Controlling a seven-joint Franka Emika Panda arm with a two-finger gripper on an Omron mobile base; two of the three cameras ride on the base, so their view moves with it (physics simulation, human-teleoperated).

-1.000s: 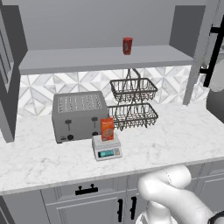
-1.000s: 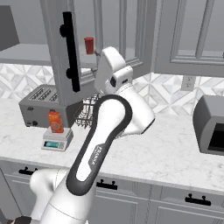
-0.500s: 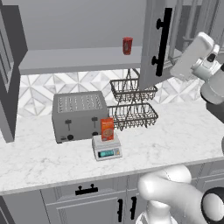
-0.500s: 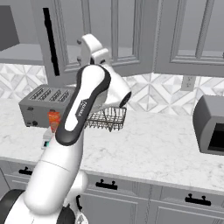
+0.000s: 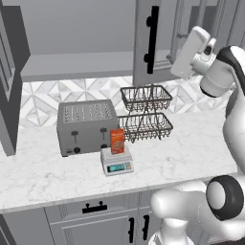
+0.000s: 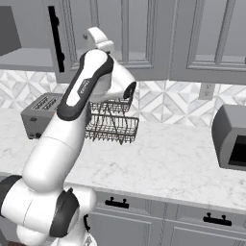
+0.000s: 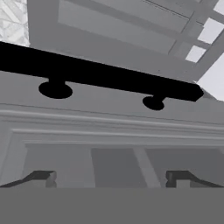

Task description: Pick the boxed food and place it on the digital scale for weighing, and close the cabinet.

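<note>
the boxed food, a small tall orange-red carton with a paler picture on its front, stands upright on the digital scale, a flat white-grey square with a blue-green display, just in front of the big grey toaster on the marbled counter. by the look of it that part of the job is done, and the cabinet is what remains.

up high, the gripper has its two dark fingertips set wide apart, and nothing sits between them. from the hand view it faces the panelled grey door front on and close, with the black bar handle running across the view beyond the tips, standing off the door on two round posts. in the room that handle's long axis is vertical, as the left base view shows.

the door hangs part open, swung out over the two-tier black wire basket, its handle side towards the open shelf at the left. the hand comes at it from the right of the left base view. whether the tips touch the panel cannot be told. the judgement: a flat push on the smooth painted face should carry it home. on the far left another door also stands open.
</note>
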